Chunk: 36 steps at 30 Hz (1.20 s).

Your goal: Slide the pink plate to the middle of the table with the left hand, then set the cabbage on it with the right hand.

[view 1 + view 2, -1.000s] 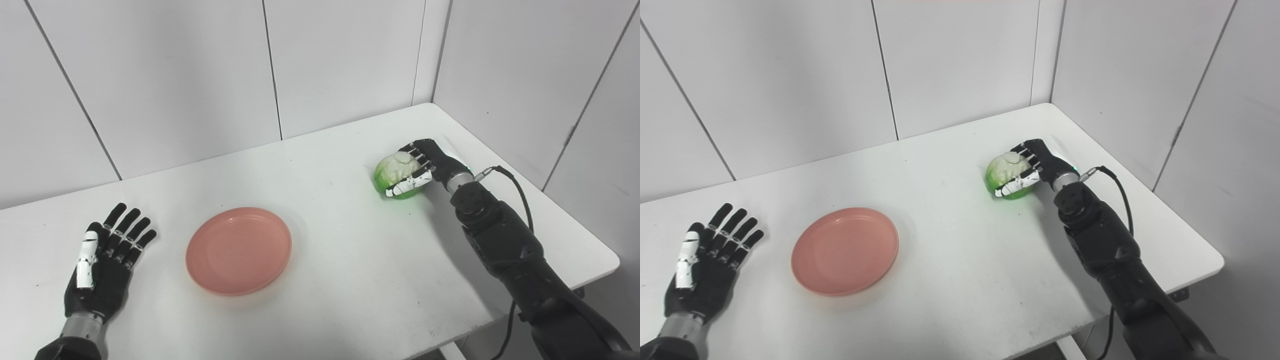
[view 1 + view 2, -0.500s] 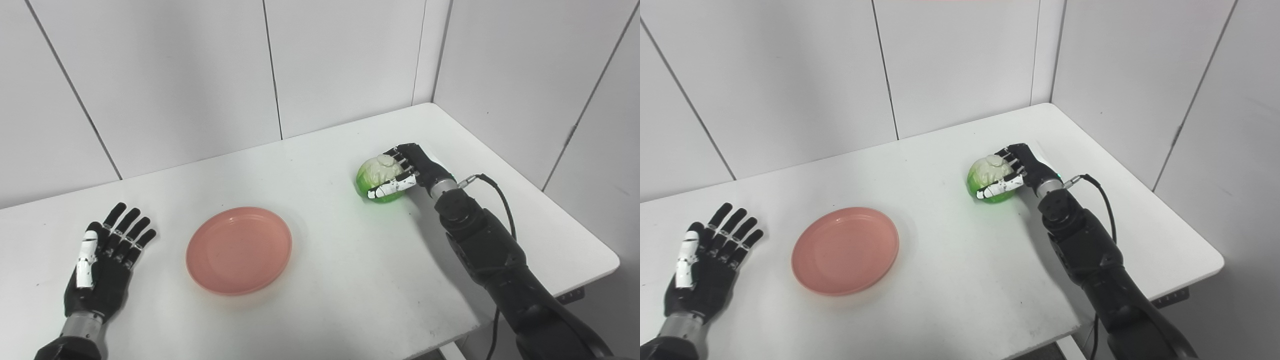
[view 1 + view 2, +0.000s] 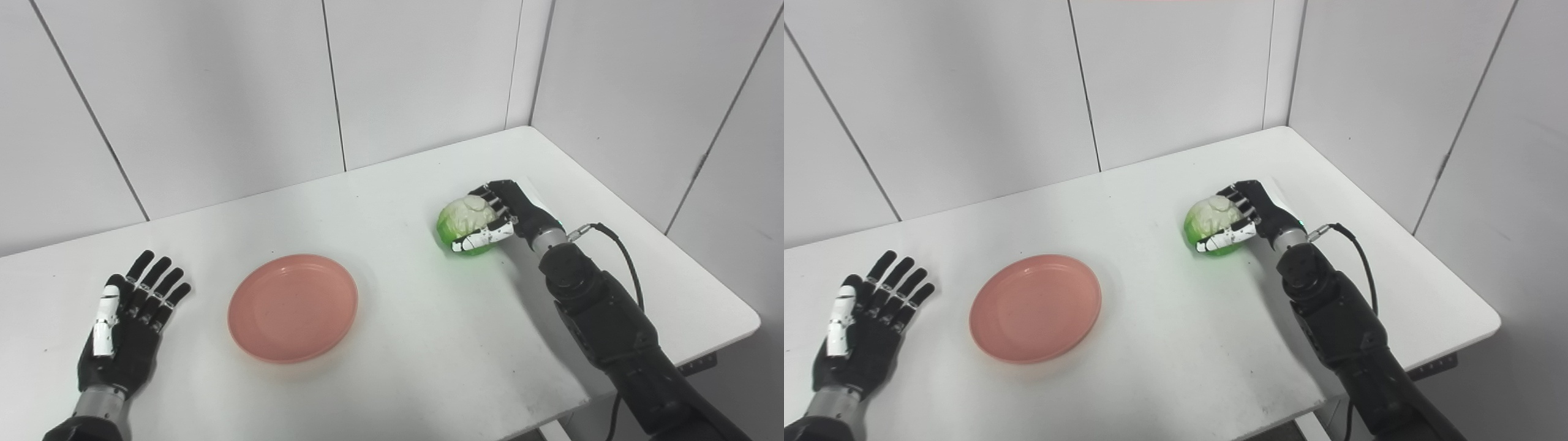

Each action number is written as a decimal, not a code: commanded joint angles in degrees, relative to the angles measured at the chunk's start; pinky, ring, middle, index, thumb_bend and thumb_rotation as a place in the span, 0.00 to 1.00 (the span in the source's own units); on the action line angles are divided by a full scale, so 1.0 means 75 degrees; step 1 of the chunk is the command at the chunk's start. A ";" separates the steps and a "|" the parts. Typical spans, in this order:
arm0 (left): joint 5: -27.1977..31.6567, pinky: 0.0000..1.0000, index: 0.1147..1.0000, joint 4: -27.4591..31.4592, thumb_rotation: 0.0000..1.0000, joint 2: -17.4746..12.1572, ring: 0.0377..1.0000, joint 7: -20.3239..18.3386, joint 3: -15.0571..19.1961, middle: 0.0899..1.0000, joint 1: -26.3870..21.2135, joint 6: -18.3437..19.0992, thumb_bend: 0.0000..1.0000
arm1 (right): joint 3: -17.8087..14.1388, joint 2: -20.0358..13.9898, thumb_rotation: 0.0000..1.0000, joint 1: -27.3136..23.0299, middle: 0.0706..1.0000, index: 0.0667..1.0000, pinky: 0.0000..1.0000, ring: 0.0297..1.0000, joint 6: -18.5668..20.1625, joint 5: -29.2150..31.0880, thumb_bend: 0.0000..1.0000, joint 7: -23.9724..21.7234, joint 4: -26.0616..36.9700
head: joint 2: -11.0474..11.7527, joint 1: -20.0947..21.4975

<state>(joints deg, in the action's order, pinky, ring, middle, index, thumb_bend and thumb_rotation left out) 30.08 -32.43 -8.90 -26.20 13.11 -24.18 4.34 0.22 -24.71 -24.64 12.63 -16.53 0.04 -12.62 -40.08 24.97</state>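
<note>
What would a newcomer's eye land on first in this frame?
Probably the bright green cabbage on the right side of the white table, with the right hand shut around it, thumb across its front. Next, the pink plate lying empty left of centre, and the left hand resting open and flat beside it near the left edge.

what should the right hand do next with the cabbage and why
Probably carry it left, toward the plate. The right hand has its fingers wrapped around the cabbage, which is well right of the plate. The plate is bare and near the table's middle, and the left hand lies open and flat beside it.
</note>
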 commanded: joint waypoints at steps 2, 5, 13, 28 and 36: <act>-0.0041 0.81 0.83 -0.0219 0.75 0.0253 0.84 0.0141 -0.0069 0.85 0.0807 0.0438 0.45 | -0.0054 -0.0115 0.00 -0.0476 0.42 0.48 0.35 0.40 -0.0096 0.0079 0.53 -0.0185 0.0834 | -0.0002 -0.0120; -0.0057 0.83 0.85 0.0163 0.77 0.0416 0.86 0.0308 -0.0128 0.87 0.0909 0.0570 0.43 | 0.0027 0.0037 0.00 -0.0611 0.41 0.49 0.35 0.40 -0.0110 0.0229 0.53 -0.0458 0.1430 | -0.0007 -0.0399; -0.0431 0.83 0.85 0.1576 0.85 0.0956 0.86 0.1307 -0.0500 0.87 0.1320 0.0979 0.39 | 0.0396 0.0399 0.00 -0.0973 0.41 0.49 0.34 0.40 0.0209 0.0069 0.53 -0.0869 0.2163 | -0.0044 -0.1450; -0.1117 0.91 0.89 0.2556 1.00 0.1845 0.89 0.2594 -0.1149 0.90 0.1401 0.1427 0.33 | 0.1385 0.1427 0.00 -0.1350 0.41 0.48 0.32 0.39 -0.0350 -0.0071 0.53 -0.1316 0.1561 | -0.0234 -0.3290; -0.1295 0.91 0.89 0.2573 1.00 0.1938 0.90 0.2715 -0.1266 0.90 0.1341 0.1416 0.32 | 0.1776 0.1710 0.00 -0.1309 0.41 0.49 0.33 0.39 -0.0420 -0.0246 0.53 -0.1369 0.1178 | -0.0308 -0.3422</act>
<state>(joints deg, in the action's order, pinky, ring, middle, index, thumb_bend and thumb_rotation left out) 21.59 -11.03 5.16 -8.17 4.21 -15.38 10.47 13.53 -12.32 -31.49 12.62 -18.15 -10.58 -4.26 -42.36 -0.61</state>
